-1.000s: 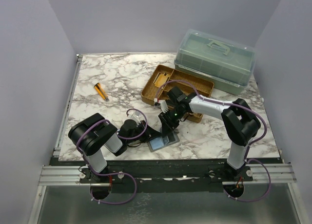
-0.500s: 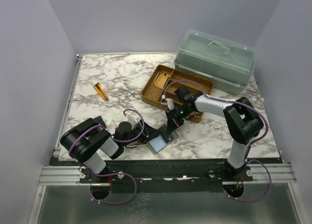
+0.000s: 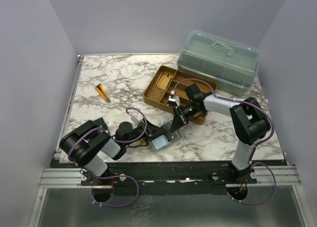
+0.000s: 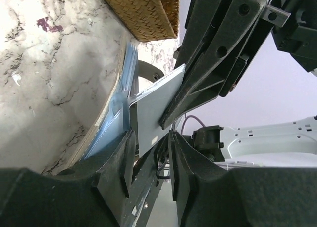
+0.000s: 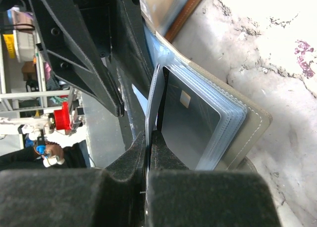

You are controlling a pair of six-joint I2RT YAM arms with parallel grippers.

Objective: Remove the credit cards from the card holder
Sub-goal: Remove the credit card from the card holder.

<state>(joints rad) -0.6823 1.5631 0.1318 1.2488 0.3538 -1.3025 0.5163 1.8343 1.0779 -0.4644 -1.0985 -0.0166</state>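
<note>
The card holder [image 3: 161, 142] lies open near the table's front edge, its clear sleeves [image 5: 218, 133] fanned over a tan cover [image 5: 257, 125] with a brown edge [image 5: 184, 13]. My right gripper [image 5: 150, 135] is shut on a grey card [image 5: 152, 96] that stands on edge beside the sleeves. From above, the right gripper [image 3: 177, 122] is just behind and to the right of the holder. The same card [image 4: 153, 106] shows in the left wrist view, pinched by the right fingers. My left gripper [image 4: 151, 148] is part open and empty beside the grey card; from above, the left gripper [image 3: 145, 138] touches the holder's left side.
A woven brown tray [image 3: 153, 96] sits behind the holder and also shows as the tray [image 4: 143, 9] in the left wrist view. A lidded pale green box [image 3: 218, 59] stands at the back right. A small orange item [image 3: 103, 92] lies at the left.
My right gripper has risen slightly, still close to the holder, with the card. The left arm has risen and its gripper has moved slightly towards the holder.
</note>
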